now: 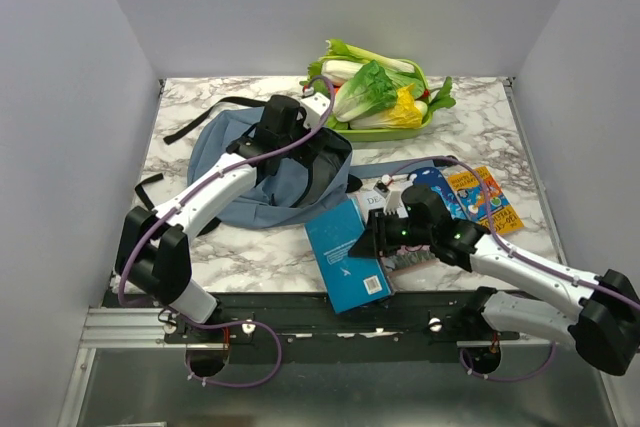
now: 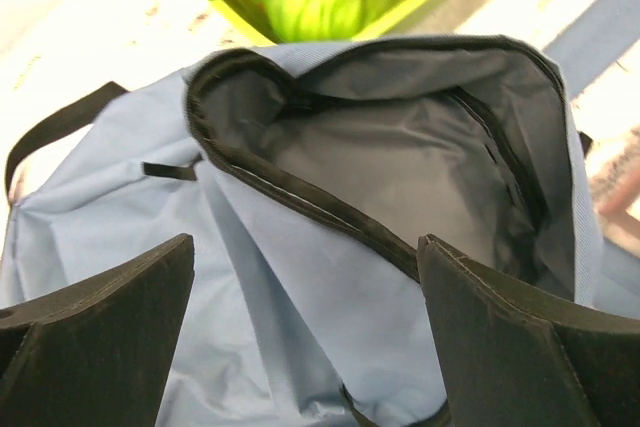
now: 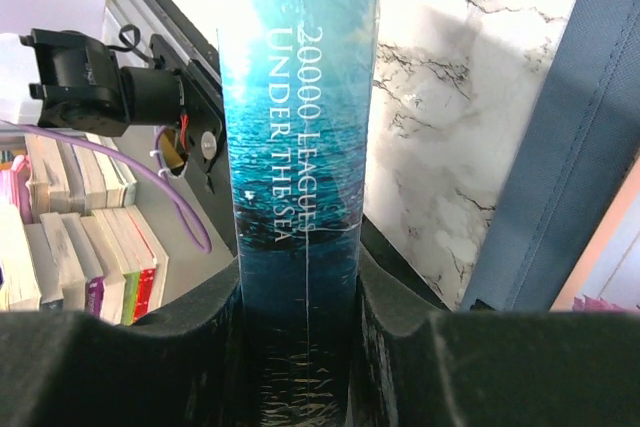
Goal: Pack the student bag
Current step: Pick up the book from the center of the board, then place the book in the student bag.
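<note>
**Ana:** What sits closest to us?

**Ben:** The right gripper (image 3: 300,352), pinching the blue book (image 3: 300,147) across its spine. The book is near the front edge of the table (image 1: 250,247). I cannot tell whether it is fully off the marble.

**Ana:** And the bag?

**Ben:** Farther back and to the left. The bag (image 1: 222,152) lies slumped on the table with its mouth (image 2: 400,157) gaping towards the book. The left gripper (image 2: 305,347) hovers over it with its fingers spread wide, holding nothing.

**Ana:** So the book goes in. How should it be done?

**Ben:** I'd lead with a short edge, keep it low, and slide it along the grey lining. Pressing down on the soft rim would likely fold the mouth shut. The left gripper could pinch the upper lip and lift it to make a wider opening. A blue strap (image 1: 385,169) runs right from the bag, behind the book, so I'd keep clear of it.

**Ana:** Anything behind?

**Ben:** A tray (image 1: 390,131) of greens sits just beyond the bag. Push gently, or the bag may nudge it.
</note>
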### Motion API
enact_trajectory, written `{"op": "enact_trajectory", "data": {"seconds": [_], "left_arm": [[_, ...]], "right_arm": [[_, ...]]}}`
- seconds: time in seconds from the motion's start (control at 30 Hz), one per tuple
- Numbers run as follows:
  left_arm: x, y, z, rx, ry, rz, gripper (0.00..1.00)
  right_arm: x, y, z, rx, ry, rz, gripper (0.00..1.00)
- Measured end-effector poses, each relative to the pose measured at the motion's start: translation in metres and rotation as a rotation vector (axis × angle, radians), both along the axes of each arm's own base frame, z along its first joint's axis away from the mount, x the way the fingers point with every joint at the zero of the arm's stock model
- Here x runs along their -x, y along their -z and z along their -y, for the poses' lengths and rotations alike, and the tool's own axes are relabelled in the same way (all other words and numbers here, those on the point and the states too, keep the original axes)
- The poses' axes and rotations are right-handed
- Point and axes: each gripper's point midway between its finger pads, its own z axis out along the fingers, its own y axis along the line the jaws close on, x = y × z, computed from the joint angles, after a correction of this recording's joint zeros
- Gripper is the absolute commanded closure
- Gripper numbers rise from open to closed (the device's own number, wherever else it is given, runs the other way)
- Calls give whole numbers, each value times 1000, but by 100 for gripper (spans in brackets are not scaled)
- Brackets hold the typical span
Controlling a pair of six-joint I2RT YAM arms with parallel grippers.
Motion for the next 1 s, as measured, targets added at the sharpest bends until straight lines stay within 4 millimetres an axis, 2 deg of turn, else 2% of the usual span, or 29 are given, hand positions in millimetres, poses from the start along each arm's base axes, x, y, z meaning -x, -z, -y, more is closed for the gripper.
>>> {"op": "enact_trajectory", "data": {"seconds": [0.17,0.27,0.37,0.43,0.47,0.53,0.57,0.63,0.67,0.73,0.8,0.93,1.0], "left_arm": [[-17,-7,-3,7,-76,64,1],[-27,8,-3,-14,-104,57,1],[-34,35,-4,-55,-121,18,3],[-36,53,-4,-79,-123,-15,14],[-36,60,-5,-87,-123,-27,22],[-36,66,-6,-97,-122,-39,33],[-37,66,-8,-96,-127,-41,50],[-37,63,-10,-86,-128,-41,67],[-37,61,-11,-91,-122,-37,84],[-34,53,-14,-76,-117,-37,97],[-29,39,-17,-69,-103,-27,100],[-9,-1,-19,-12,-54,1,100],[1,-20,-18,19,-26,19,100]], "right_arm": [[-1,-10,4,-20,20,35,96],[-1,-15,7,-22,34,50,98],[-1,-18,13,-13,56,64,99],[-2,-21,18,-1,76,74,99],[-2,-23,20,7,86,78,99],[-5,-29,24,21,109,95,99],[-8,-34,26,29,123,105,99],[-16,-46,30,39,157,133,99],[-22,-58,32,41,181,156,99],[-31,-70,35,38,216,177,99],[-47,-89,39,35,264,199,99],[-92,-128,38,35,369,254,99],[-117,-140,33,40,420,271,99]]}}
